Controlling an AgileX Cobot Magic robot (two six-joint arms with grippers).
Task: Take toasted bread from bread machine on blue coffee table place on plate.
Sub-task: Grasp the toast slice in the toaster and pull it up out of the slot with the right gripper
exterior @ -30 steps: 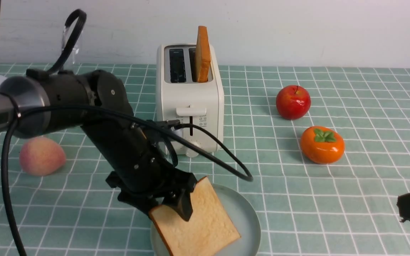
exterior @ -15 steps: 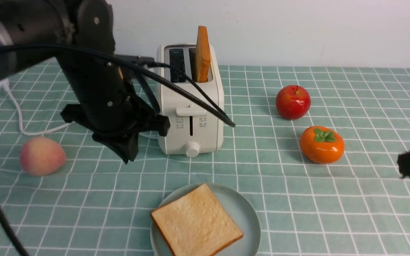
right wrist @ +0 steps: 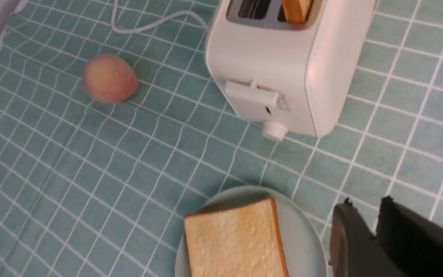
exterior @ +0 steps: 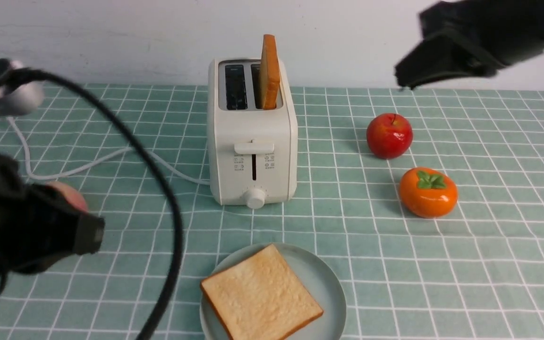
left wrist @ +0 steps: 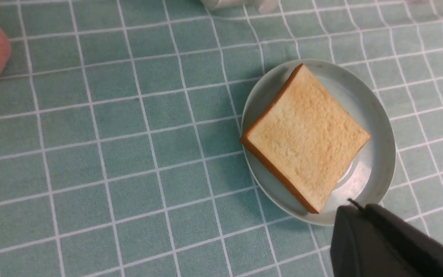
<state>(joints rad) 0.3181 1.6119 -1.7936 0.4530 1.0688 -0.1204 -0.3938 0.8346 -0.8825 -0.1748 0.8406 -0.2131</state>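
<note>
Black left gripper (left wrist: 354, 217): clenched, fingers pressed together, nothing held. In the front view it sits low at the left, blurred, off to the left of the plate (exterior: 331, 285) and covering part of a peach (exterior: 72, 197) behind it. A thick black cable (exterior: 168, 212) loops past it.

Right gripper (right wrist: 367, 204): fingers parted by a narrow slit, nothing between them. In the front view it hangs high at the right, against the pale wall (exterior: 135, 33), above the apple (exterior: 389, 135) and well apart from the toaster (exterior: 253, 146).

Flat toast (exterior: 261, 300): lies face up on the plate, one corner towards the toaster. Its left edge reaches the plate's rim. No gripper touches it.

Upright toast (exterior: 269, 71): stands on edge in the toaster's right slot, the upper part above the top. Left slot is dark and holds nothing visible.

Toaster: upright on the worktop (exterior: 489, 264), behind the plate, lever and knob facing the camera. White cord (exterior: 88, 163) runs from its left side across the cloth.

Apple and persimmon (exterior: 428, 192): right of the toaster, near each other, not touching; the persimmon is the nearer to the camera.
</note>
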